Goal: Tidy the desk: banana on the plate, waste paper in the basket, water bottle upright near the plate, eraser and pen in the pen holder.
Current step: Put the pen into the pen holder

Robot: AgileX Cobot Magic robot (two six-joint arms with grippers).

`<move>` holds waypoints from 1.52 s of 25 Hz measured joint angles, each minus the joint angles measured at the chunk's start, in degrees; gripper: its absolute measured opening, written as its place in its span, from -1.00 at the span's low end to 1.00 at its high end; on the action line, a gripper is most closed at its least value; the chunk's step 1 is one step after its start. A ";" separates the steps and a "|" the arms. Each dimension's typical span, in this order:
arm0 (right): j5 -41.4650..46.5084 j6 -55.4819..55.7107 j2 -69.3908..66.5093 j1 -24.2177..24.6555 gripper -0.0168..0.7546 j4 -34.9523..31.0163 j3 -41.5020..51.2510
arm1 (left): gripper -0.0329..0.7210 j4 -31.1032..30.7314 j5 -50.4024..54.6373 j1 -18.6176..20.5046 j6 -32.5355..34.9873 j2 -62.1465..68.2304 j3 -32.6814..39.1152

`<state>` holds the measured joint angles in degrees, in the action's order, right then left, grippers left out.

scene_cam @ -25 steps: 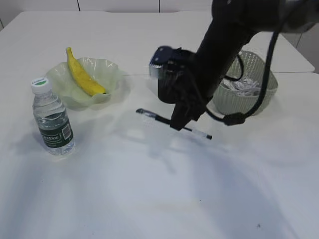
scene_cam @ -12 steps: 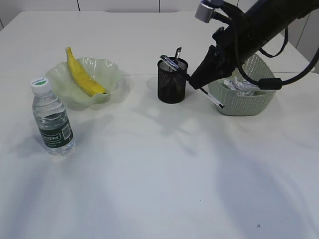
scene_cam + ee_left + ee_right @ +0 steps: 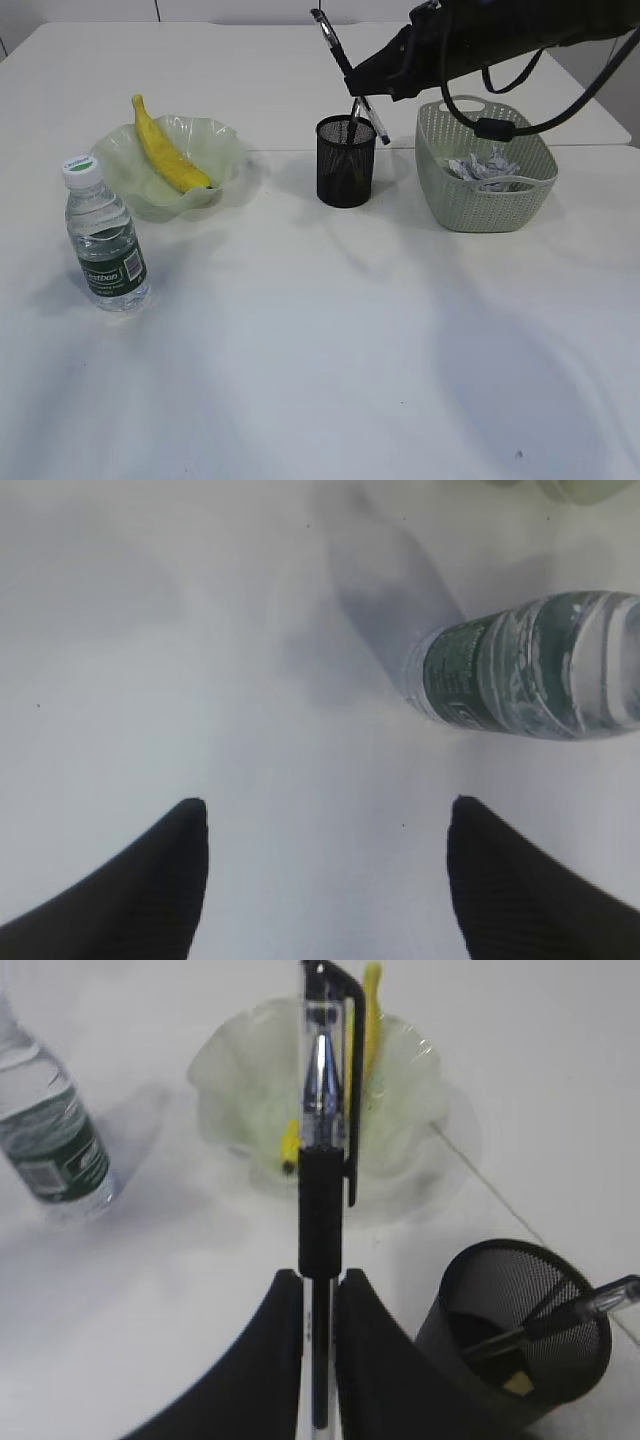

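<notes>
Two black arms belong to the rig we see over a smooth white bench (image 3: pixel 300 380). Our right gripper (image 3: pixel 318 1305), its dark curved jaws pinched nearly together, clamps a slim pen (image 3: pixel 350 75) with a clear barrel, black rubber grip and black cap; in the exterior view the pen slants in the air above the round black mesh pen holder (image 3: pixel 346 162). We see another pen (image 3: pixel 560 1318) leaning inside that holder in the right wrist view. Our left gripper (image 3: pixel 325 880) stands wide apart and empty, its two ribbed black fingers (image 3: pixel 150 880) above bare bench, near the water bottle (image 3: pixel 104 243). That clear ribbed plastic bottle, with a green label and white cap, stands upright just beside the plate (image 3: pixel 215 150), a pale green translucent dish with a wavy scalloped rim. On it we see the curved yellow banana (image 3: pixel 165 150) lying. At the right sits the grey-green woven-look basket (image 3: pixel 485 205), and inside it we make out crumpled white waste paper (image 3: pixel 490 168).
</notes>
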<state>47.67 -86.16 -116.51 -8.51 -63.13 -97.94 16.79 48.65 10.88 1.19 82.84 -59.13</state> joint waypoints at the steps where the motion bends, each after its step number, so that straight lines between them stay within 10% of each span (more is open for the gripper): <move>1: -1.12 -2.22 -1.12 0.00 -0.83 -3.88 0.00 | 0.49 -0.12 0.00 0.00 0.00 0.00 0.00; 11: -5.31 -24.99 -9.96 0.09 -0.83 -34.49 0.13 | 0.49 -0.12 0.00 0.00 0.00 0.00 0.00; 38: -10.47 -33.42 -18.82 0.09 -0.83 -37.57 -10.10 | 0.49 -0.33 0.92 0.00 0.00 0.00 0.00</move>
<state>37.20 -119.58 -135.33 -8.42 -100.71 -108.04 16.46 49.57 10.88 1.19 82.84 -59.13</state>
